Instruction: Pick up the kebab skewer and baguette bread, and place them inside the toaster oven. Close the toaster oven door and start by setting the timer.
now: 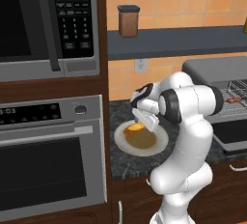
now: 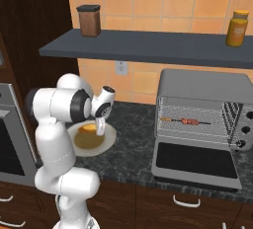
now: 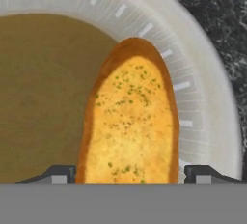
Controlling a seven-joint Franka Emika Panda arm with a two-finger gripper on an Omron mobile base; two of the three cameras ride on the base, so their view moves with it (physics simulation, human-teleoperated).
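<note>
The baguette bread (image 3: 130, 121) lies on a white plate (image 3: 202, 97) with a brown centre. My gripper (image 3: 130, 175) is down over the bread, open, with one fingertip on either side of its near end and a small gap at each side. From the base views the gripper (image 1: 141, 125) (image 2: 100, 127) sits low over the bread (image 1: 133, 128) (image 2: 88, 128). The kebab skewer (image 2: 185, 121) (image 1: 234, 100) rests on the wire rack inside the toaster oven (image 2: 202, 87). The toaster oven door (image 2: 195, 161) hangs open, dropped flat toward the front.
The plate (image 1: 147, 151) sits on the dark counter between the wall oven (image 1: 48, 165) and the toaster oven (image 1: 217, 68). A microwave (image 1: 43, 20) is above the wall oven. The shelf overhead holds a brown canister (image 2: 89, 20) and an orange bottle (image 2: 237, 28).
</note>
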